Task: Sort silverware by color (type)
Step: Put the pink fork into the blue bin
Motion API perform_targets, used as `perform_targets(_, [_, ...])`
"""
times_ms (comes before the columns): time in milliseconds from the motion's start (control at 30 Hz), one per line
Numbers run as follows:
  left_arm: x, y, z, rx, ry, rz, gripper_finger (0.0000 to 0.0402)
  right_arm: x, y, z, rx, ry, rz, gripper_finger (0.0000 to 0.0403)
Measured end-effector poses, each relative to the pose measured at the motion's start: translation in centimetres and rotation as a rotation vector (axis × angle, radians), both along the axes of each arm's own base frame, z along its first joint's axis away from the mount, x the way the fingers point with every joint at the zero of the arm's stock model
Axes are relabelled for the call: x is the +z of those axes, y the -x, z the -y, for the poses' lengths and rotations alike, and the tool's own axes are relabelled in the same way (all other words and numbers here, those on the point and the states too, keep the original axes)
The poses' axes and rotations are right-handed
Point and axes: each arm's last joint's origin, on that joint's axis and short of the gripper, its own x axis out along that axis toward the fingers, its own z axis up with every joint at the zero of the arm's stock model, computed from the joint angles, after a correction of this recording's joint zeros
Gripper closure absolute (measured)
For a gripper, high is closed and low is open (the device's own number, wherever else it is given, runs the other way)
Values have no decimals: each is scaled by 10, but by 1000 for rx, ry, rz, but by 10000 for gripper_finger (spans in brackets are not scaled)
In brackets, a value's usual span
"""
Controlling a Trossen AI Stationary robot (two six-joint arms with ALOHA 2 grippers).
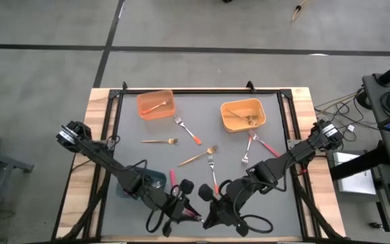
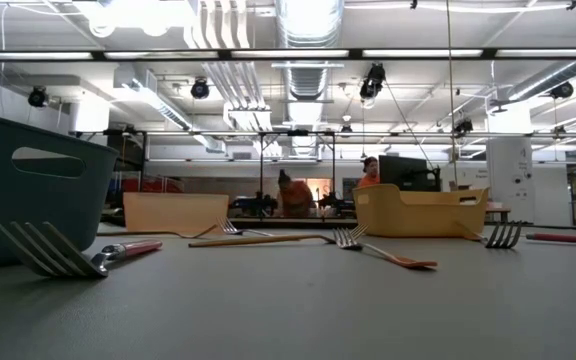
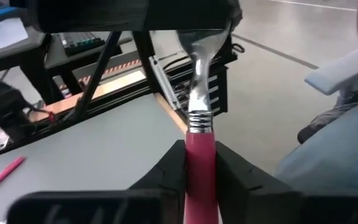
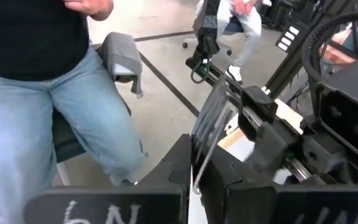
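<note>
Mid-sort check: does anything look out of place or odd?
One red-handled fork is pinched by both grippers at once at the table's front edge: left gripper on its handle, right gripper on its tines. A thin fork-like item lies on the floor beyond the table.

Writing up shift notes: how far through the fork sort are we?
Early. Done: one fork in the orange bin, a few in the yellow-orange bin. In hand: both grippers pinch one pink-handled fork, left gripper on the handle, right gripper on the tines. Left: about six loose forks on the table.
</note>
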Motion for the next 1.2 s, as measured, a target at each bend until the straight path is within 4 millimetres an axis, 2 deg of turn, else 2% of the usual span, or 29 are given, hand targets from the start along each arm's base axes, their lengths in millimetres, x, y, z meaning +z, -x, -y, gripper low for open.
perform_targets(333, [-1,2,-2,71,6,-34,367,-2,-1,2,-58,-67,-89,385])
perform_targets(667, [8,5,-6,138,-8,-113,367,-6,-5,12,-151,-100,-173,300])
perform_targets(967, [20,20,-16,238,-162,-493,367,1,5,23,-208,-136,-271,223])
perform_targets(1100, [26,37,-24,327,-226,-695,367,1,7,27,-241,-156,-323,206])
perform_targets(1200, [27,57,-33,436,-299,-879,367,1,9,29,-275,-158,-340,202])
